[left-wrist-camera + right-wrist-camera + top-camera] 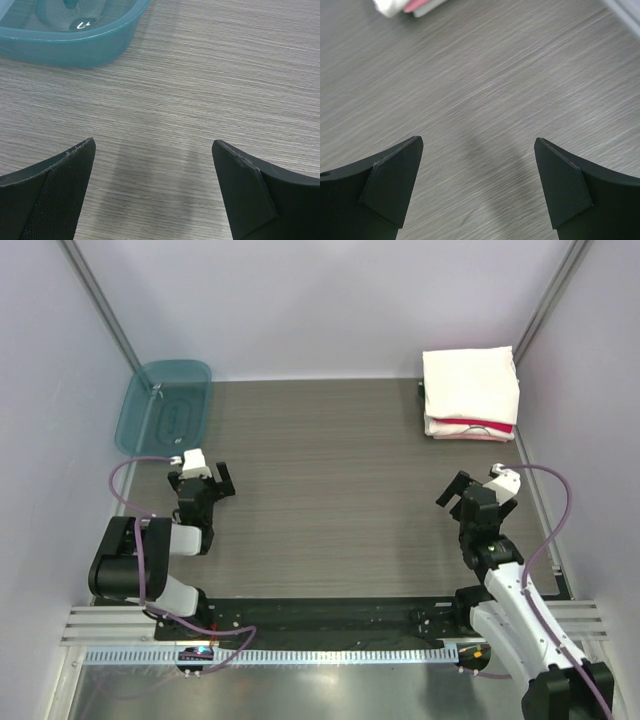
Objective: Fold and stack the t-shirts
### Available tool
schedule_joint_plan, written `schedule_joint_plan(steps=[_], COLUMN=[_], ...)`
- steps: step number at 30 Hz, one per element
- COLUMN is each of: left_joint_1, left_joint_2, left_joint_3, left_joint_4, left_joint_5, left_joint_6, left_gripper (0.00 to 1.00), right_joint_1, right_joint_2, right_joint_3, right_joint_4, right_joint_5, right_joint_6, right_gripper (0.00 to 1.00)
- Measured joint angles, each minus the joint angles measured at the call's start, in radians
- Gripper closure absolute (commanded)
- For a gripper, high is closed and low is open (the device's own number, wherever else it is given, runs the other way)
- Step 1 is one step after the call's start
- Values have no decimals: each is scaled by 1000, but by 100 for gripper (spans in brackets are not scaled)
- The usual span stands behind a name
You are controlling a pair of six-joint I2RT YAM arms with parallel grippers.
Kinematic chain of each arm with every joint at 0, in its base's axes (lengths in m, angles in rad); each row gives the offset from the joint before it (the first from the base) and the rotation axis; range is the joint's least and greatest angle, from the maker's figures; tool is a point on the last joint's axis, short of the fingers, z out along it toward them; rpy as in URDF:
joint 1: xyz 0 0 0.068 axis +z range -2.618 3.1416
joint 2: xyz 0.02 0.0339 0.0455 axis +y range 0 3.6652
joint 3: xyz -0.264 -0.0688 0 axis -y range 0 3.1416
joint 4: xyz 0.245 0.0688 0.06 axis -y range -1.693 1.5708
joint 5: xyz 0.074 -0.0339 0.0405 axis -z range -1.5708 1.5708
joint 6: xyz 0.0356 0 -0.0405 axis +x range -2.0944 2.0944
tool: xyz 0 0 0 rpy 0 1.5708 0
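A stack of folded t-shirts (470,392) lies at the table's far right corner, a cream-white one on top, a pinkish-red one showing at the bottom edge. A corner of the stack (406,6) shows at the top left of the right wrist view. My left gripper (203,483) is open and empty over bare table at the left. My right gripper (473,490) is open and empty over bare table at the right, well short of the stack. Both wrist views show only wood grain between the fingers.
A translucent teal plastic tub (163,406) sits at the far left corner, just beyond the left gripper; its rim (75,47) shows in the left wrist view. Grey walls enclose the table on three sides.
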Motion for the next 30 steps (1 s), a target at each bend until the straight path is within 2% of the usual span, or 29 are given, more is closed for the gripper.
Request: schedule_joint_plan(steps=[7, 12, 20, 24, 30], left_joint_1=[0, 0, 0, 0, 0], left_joint_2=[0, 0, 0, 0, 0], left_joint_3=[0, 0, 0, 0, 0], left_joint_4=[0, 0, 3, 8, 8], left_joint_5=[-2, -2, -2, -2, -2], left_joint_6=[0, 0, 0, 0, 0], left_gripper=[0, 0, 0, 0, 0], right_joint_1=[0, 0, -8, -39, -67], right_joint_2=[151, 314, 618, 750, 887], right_joint_3=[-113, -209, -215, -194, -173], right_joint_4=[266, 557, 988, 1147, 1260], right_joint_5=[162, 197, 163, 109, 27], right_joint_6=[-104, -196, -359, -378, -387], right_gripper=[0, 0, 0, 0, 0])
